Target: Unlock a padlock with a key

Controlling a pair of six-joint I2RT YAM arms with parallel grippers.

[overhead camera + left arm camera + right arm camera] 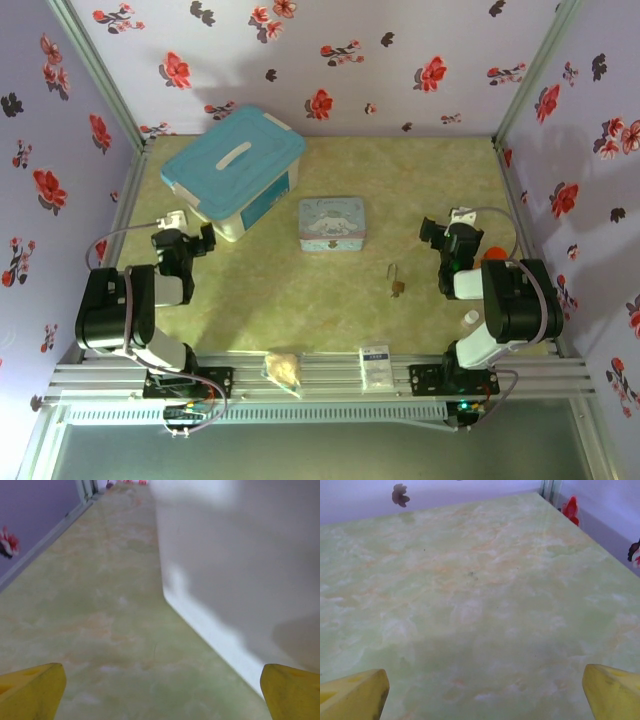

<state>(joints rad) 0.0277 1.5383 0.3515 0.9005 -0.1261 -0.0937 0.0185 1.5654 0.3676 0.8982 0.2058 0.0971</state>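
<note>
— Where is the table (290, 310) open?
— Upper right and lower left-of-centre lie bare. A blue-lidded box (235, 170) crowds the upper left; a pale tin (332, 223) stands at centre, the tiny padlock (397, 288) lower right of it.

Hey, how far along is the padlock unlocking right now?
Done: the padlock is unlocked, its shackle open. The padlock and the key lie close together on the table, in front of the right arm, touched by neither hand. In hand: nothing; the left hand and right hand both stand open and empty above the table. Left: nothing more of the unlocking.
</note>
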